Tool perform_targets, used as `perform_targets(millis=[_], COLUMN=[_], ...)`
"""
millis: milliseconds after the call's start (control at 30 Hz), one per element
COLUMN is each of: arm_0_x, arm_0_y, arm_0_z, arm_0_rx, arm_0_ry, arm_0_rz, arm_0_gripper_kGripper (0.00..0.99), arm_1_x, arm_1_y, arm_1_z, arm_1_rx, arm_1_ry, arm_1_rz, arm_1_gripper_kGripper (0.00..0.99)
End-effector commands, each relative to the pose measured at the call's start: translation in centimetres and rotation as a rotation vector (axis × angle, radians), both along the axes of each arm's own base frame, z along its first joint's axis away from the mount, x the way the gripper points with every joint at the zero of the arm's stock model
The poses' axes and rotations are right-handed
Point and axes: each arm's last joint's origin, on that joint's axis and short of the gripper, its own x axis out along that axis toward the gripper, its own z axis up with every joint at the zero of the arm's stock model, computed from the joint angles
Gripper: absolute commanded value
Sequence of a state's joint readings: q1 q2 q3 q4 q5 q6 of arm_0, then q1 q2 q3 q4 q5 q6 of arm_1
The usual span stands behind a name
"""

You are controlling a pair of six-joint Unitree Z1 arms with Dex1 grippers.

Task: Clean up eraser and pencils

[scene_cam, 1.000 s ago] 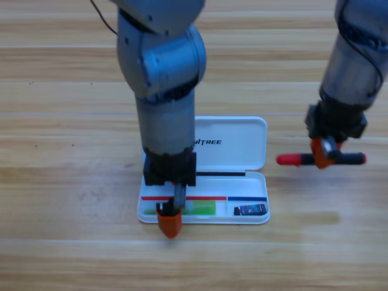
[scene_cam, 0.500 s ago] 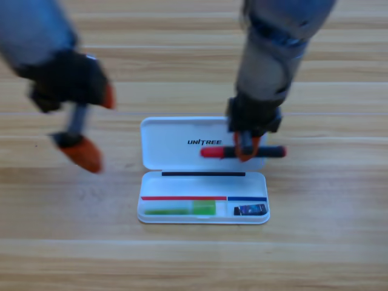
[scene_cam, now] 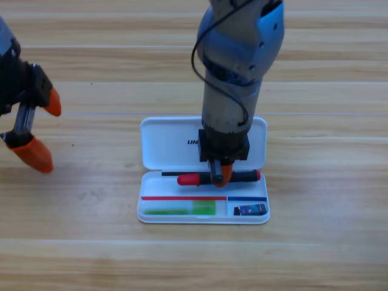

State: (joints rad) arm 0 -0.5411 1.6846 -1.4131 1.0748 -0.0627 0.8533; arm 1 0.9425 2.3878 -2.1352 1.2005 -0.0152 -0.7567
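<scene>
Right hand [scene_cam: 219, 176]: clamped on the black marker [scene_cam: 218, 178] near mid-length, pointing straight down. The marker lies level across the jaws, red cap toward the case's left end, black barrel toward its right end. It hangs over the back edge of the case's lower tray; contact with the tray cannot be made out.

Handling, marker (judgement): light, rigid, smooth plastic barrel, so somewhat slippery. A mid-length grip, as now, keeps it balanced and level; a grip near either end would let it tip. Not fragile. The cap is the one part that could slip off, so the barrel is the better place to hold.

White case [scene_cam: 163, 145]: lies open at the middle of the table [scene_cam: 327, 242], lid hinged back toward the far edge. The green pencil [scene_cam: 180, 210] lies in the long compartment along the tray's front edge, left side. The eraser [scene_cam: 250, 210] sits in the small compartment at the front right corner. Both look settled.

Handling, others (judgement): the green pencil is light and stiff, best held mid-length; the eraser is tiny, soft and grippy, and can only be pinched across its short sides.

Left hand [scene_cam: 33, 130]: open, holding nothing, parked over the table's left edge, well apart from the case.

Status (judgement): only the marker remains to go in.
</scene>
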Motion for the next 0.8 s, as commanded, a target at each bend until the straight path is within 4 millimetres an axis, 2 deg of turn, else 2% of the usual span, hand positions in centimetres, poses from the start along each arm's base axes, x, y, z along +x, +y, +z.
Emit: perform_targets(millis=[33, 333, 533, 567, 633, 667, 800], arm_0_x=[0.6, 2.6, 4.0, 4.1, 4.4, 4.6, 5.6], arm_0_y=[0.6, 2.4, 2.9, 3.0, 3.1, 3.1, 3.2], arm_0_z=[-1.2, -1.0, -1.7, -1.8, -2.0, -2.1, -2.8], arm_0_rx=[-0.005, -0.05, -0.07, -0.071, -0.081, -0.084, -0.101], arm_0_ry=[0.018, -0.046, -0.054, -0.055, -0.058, -0.06, -0.059], arm_0_rz=[0.012, 0.07, 0.077, 0.075, 0.08, 0.081, 0.085], arm_0_gripper_kGripper=[0.99, 0.99, 0.99, 0.99, 0.99, 0.99, 0.99], arm_1_x=[-0.4, -0.3, -0.5, -0.7, -0.9, -1.1, -2.0], arm_1_y=[1.5, 1.6, 1.3, 1.2, 0.9, 0.8, -0.2], arm_1_z=[-3.3, -3.3, -2.7, -2.3, -1.4, -0.7, 2.8], arm_1_rx=[-0.066, -0.062, -0.054, -0.049, -0.036, -0.023, 0.046], arm_1_ry=[0.014, 0.012, 0.018, 0.02, 0.017, 0.011, 0.003], arm_1_rz=[0.017, 0.012, 0.003, 0.007, 0.006, 0.008, 0.001], arm_1_gripper_kGripper=[0.0, 0.0, 0.0, 0.207, 0.845, 0.969, 0.99])
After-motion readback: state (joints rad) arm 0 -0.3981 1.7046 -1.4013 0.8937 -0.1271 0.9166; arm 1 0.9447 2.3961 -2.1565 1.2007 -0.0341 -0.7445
